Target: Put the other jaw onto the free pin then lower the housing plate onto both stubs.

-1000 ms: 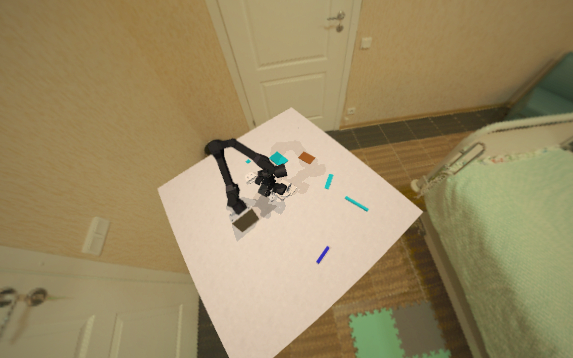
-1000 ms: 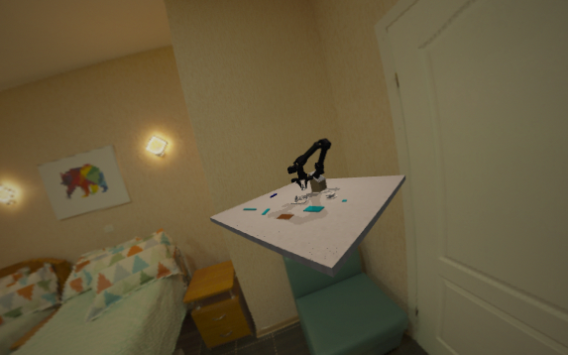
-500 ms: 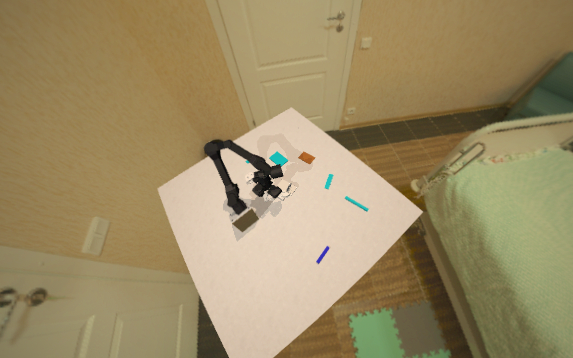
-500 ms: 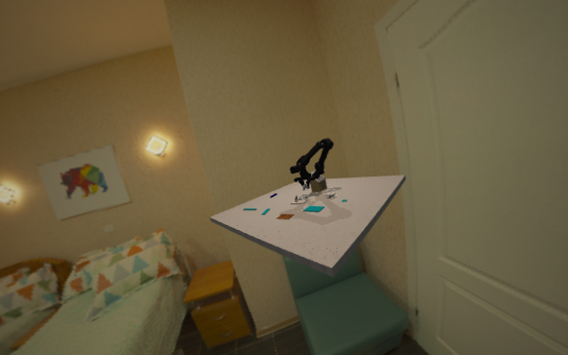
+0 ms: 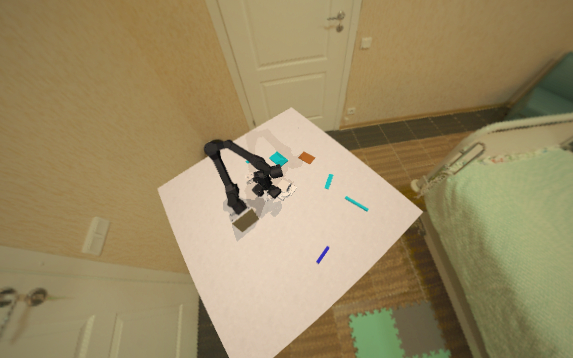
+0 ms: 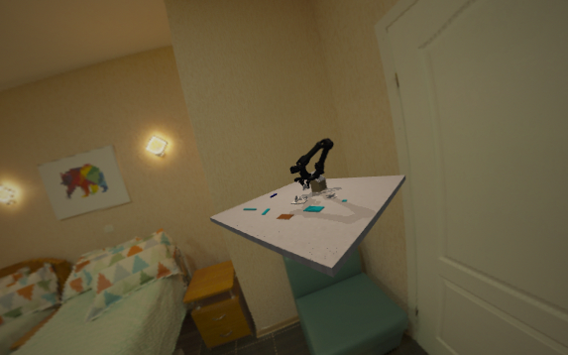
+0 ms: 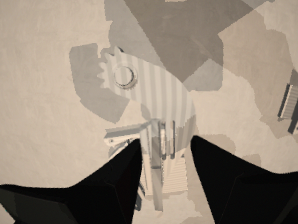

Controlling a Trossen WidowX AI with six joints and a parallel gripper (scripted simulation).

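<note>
At six o'clock, wrist view: claw (image 5: 266,191) (image 6: 305,184) (image 7: 166,143), part-open, clamped on toothed jaw (image 6: 305,187) (image 7: 159,90), teeth toward ten; best kept level, centred over free pin, then lowered gently.

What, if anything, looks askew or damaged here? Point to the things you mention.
Nothing looks damaged. The toothed white jaw (image 7: 166,95) sits between the gripper's fingers, off any pin, which seems normal mid-task. The flat coloured pieces just lie scattered, nothing spilled.

Arm (image 5: 227,175) (image 6: 323,149): bent high at elbow, forearm sloping down | gripper (image 5: 266,192) (image 6: 305,187) (image 7: 166,143): low over table, fingers parted, clamped on something pale
</note>
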